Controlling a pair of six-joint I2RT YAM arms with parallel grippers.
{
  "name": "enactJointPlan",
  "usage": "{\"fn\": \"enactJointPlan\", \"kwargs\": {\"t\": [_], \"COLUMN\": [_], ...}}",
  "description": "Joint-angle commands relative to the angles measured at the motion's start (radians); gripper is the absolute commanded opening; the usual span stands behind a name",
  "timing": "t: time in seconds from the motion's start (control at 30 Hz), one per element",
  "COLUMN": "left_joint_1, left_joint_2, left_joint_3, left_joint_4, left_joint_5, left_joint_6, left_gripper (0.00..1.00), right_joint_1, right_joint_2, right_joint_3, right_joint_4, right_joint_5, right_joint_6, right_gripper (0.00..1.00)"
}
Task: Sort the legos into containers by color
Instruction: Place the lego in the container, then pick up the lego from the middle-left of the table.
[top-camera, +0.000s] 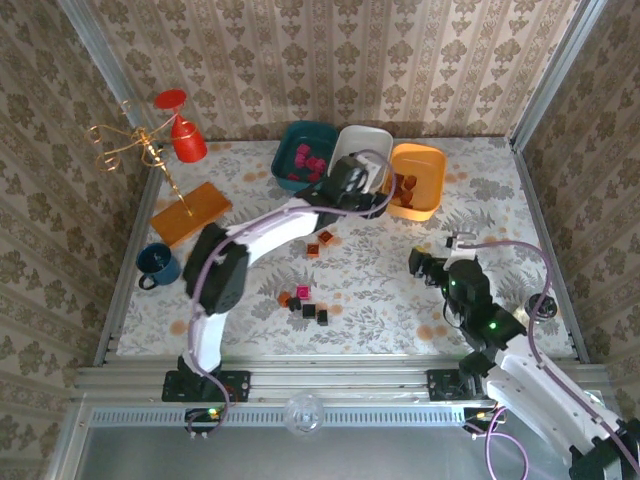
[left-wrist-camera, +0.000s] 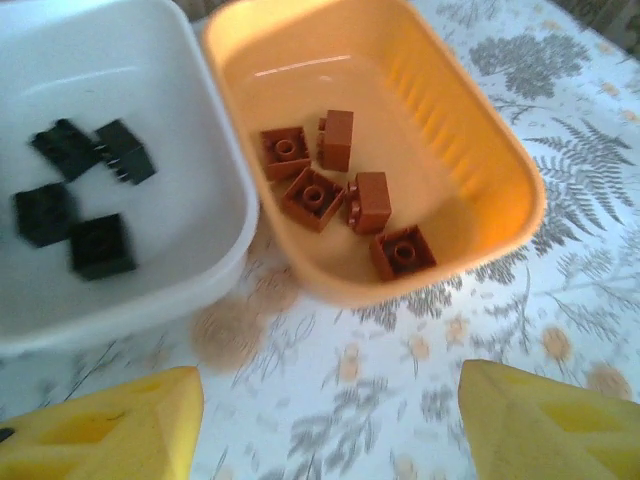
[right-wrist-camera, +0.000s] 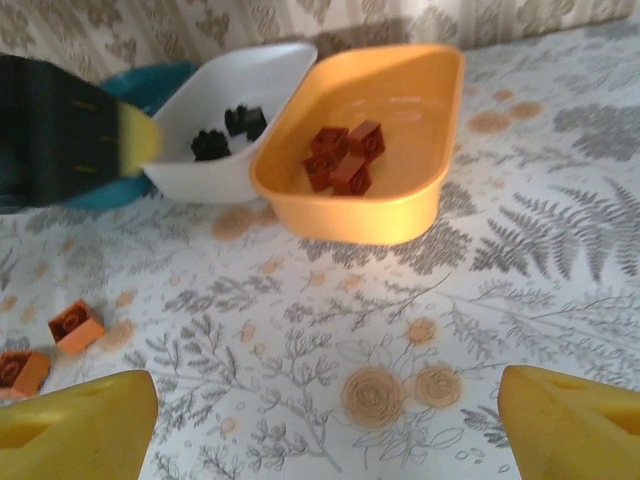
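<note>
At the far end of the worktop (top-camera: 400, 290), the left tool (left-wrist-camera: 330, 420) hovers by the white tray (left-wrist-camera: 150, 320) and orange tray (left-wrist-camera: 500, 240), fingers apart, holding nothing. Black legos (left-wrist-camera: 100, 245) in white, five brown legos (left-wrist-camera: 312, 195) in orange. Right tool (right-wrist-camera: 325, 420) wide open, empty. Loose legos (top-camera: 308, 305) mid-worktop.

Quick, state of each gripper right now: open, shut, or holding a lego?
Left gripper: open, holding nothing.
Right gripper: open, holding nothing.
</note>
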Motion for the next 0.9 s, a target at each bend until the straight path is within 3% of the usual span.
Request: {"fn": "enactJointPlan", "kwargs": {"t": [0.0, 0.2, 0.33, 0.57, 0.87], "left_joint_1": [0.023, 0.078, 0.074, 0.055, -0.036], "left_joint_2": [-0.178, -0.416, -0.548, -0.759, -0.948], "left_joint_3": [-0.247, -0.575, -0.716, -0.833, -0.963], "left_joint_4": [0.076, -0.026, -0.082, -0.258, -0.408], "left_joint_5": [0.0, -0.073, -0.042, -0.005, 0.09], "left_joint_6": [-0.016, -0.08, -0.119, -0.187, -0.431], "left_gripper": [0.7, 0.72, 0.73, 0.72, 0.58], "right_joint_1": [0.001, 0.041, 0.089, 0.097, 0.097], "right_joint_2": [0.059, 0.185, 0.249, 0.32, 0.324], "right_joint_3": [0.001, 0.023, 0.039, 0.058, 0.06], "right_joint_4": [0.088, 0.169, 0.197, 0.204, 0.199], "right_joint_5": [-0.09, -0.196, -0.198, -0.199, -0.18], "right_joint_6": [-0.01, -0.037, -0.057, -0.05, -0.051], "right_gripper": [0.89, 0.89, 0.89, 0.89, 0.9]}}
